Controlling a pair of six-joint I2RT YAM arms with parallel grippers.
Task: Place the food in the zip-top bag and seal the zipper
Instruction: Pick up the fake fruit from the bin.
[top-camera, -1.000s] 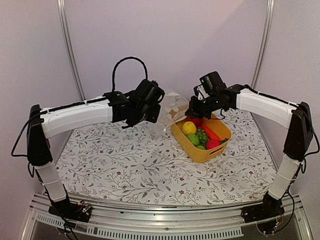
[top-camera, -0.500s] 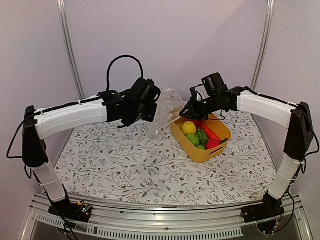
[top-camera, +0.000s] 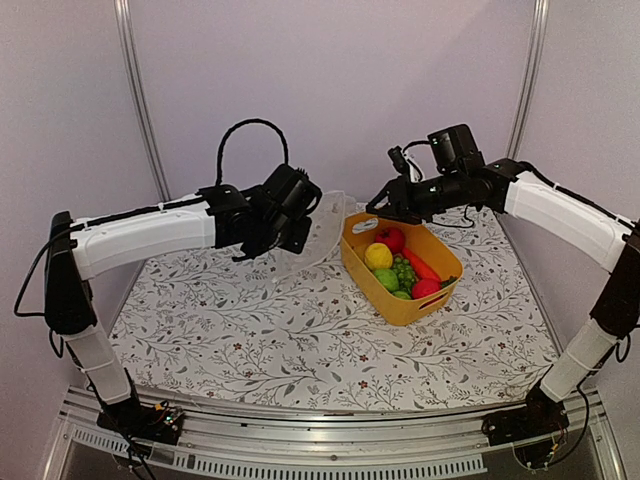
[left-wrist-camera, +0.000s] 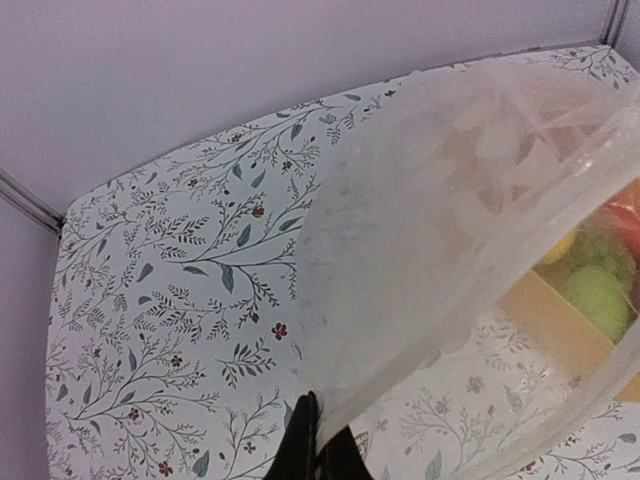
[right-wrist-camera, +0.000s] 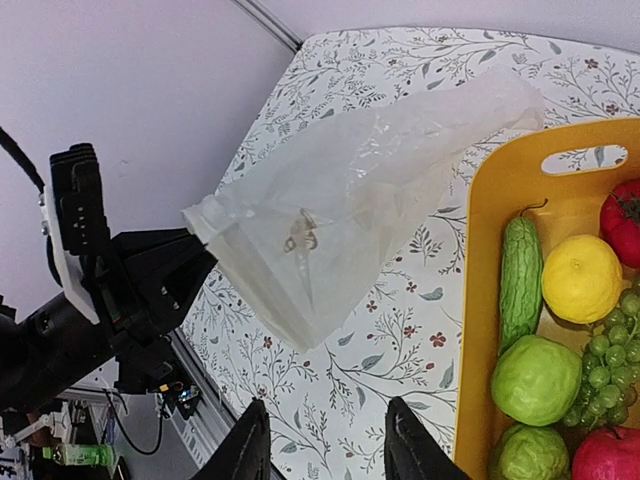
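Evidently the zip-top bag (right-wrist-camera: 340, 220) hangs aloft just beside the yellow tub (right-wrist-camera: 478, 280), where all the food (right-wrist-camera: 578, 278) lies. The left hand (left-wrist-camera: 315, 450) pinches one bag edge; the right hand (right-wrist-camera: 325, 445), spread and empty, likely goes to pick food from the tub next.

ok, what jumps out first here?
The clear zip-top bag, pinched by the left tool, held up over the floral table left of the yellow tub. Then the bright toy food in that tub, centre-right, with the right tool open and empty by its far rim.
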